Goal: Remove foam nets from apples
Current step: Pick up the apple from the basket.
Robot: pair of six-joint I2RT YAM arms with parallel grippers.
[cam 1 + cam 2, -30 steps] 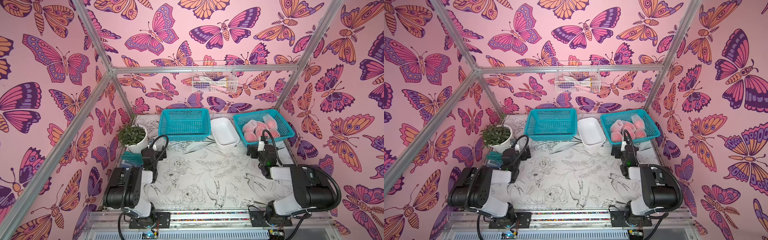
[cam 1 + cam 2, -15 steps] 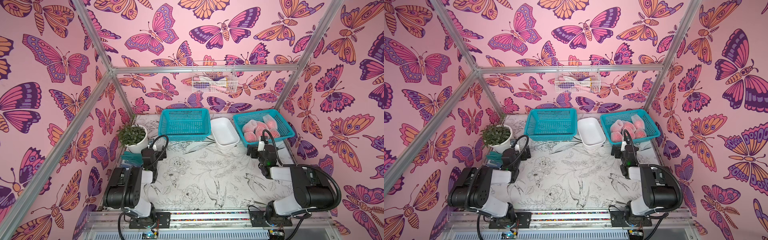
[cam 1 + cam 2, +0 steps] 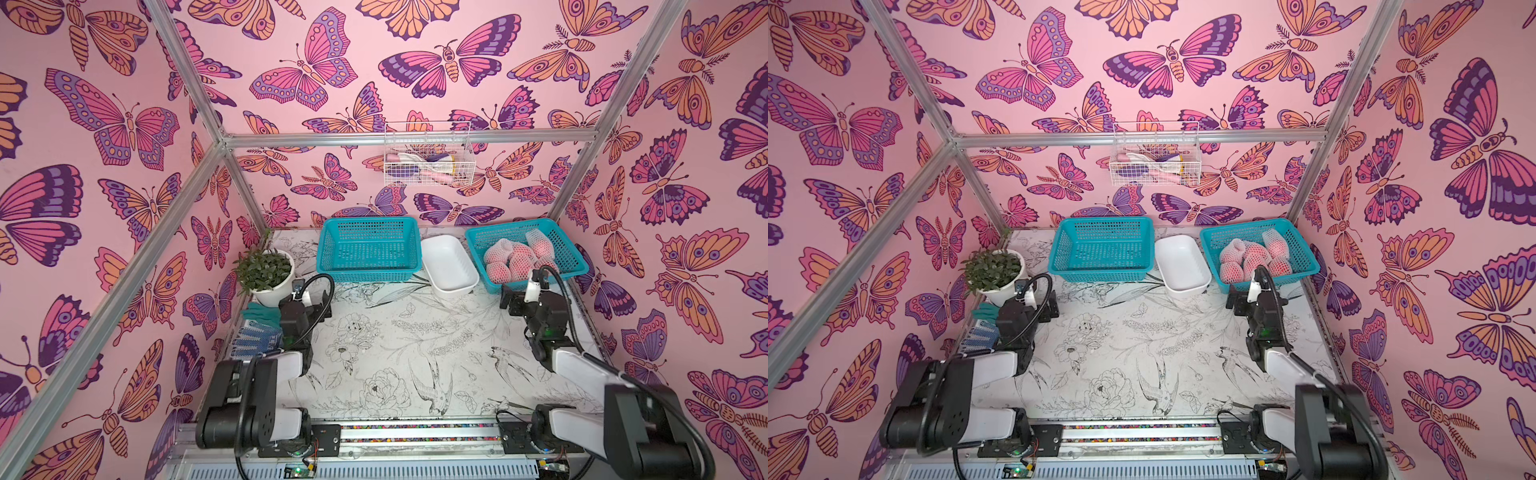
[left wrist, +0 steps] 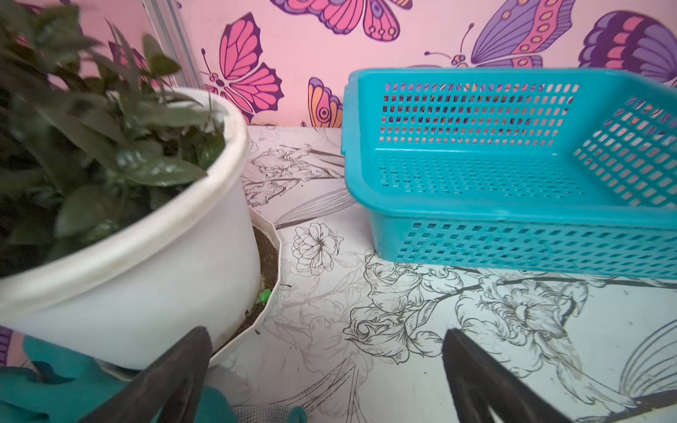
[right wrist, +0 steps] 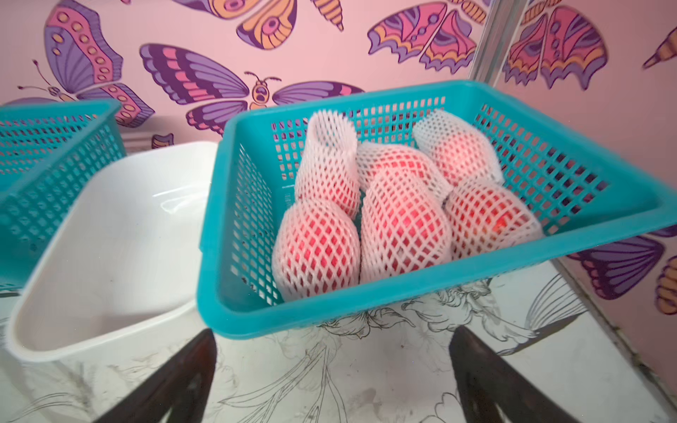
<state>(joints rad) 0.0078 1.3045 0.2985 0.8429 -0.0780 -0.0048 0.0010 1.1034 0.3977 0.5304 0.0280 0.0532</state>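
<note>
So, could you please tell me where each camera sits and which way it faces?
Both top views: high above the robot's base, looking down over the table; both arms show.
Left wrist: on the left arm, facing plant pot and empty basket; open left gripper shows.
Right wrist: on the right arm, facing apples in foam nets, the full basket, the white tray; open right gripper shows.
Shared: both wrist views show the empty basket.

Six red apples [image 5: 403,227] are seen piled together in the teal basket [image 5: 403,296] at the right. Each is wrapped in one of the white, diamond-holed foam nets [image 5: 329,146], none removed.
</note>
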